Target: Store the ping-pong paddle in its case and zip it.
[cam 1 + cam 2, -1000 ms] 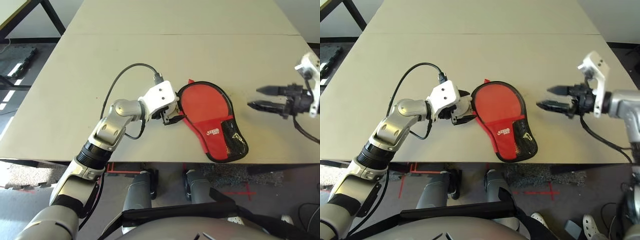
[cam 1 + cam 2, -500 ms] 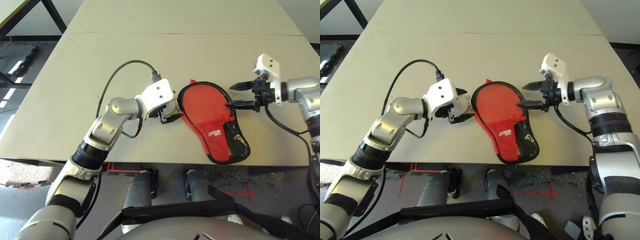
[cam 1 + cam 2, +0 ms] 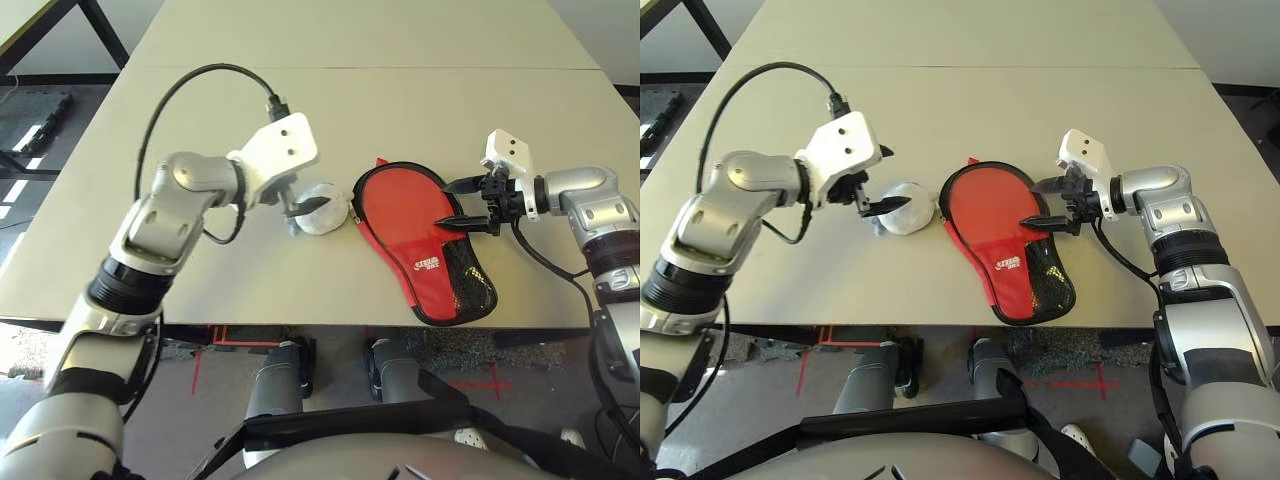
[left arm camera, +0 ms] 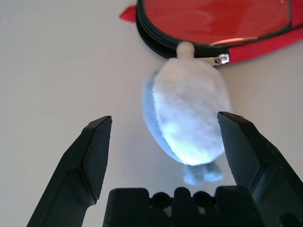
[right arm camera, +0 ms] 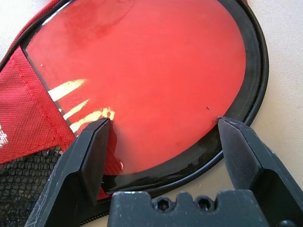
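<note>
We see the case (image 3: 428, 243) lying on the table (image 3: 400, 110) near its front edge, round end away from the robot and unzipped, with the ping-pong paddle (image 5: 142, 80) inside it, red rubber face exposed. A small white logo (image 3: 427, 264) sits on the red fabric flap; we cannot read its lettering.

The right wrist view shows glare on the rubber and the black mesh handle end. The right gripper (image 3: 462, 203) hovers at the case's right rim, jaws open.

The left wrist view shows a small white-and-blue plush toy touching the case rim beside a metal zip pull (image 4: 218, 59). The left gripper (image 3: 305, 205) hovers over the toy, jaws spread.
</note>
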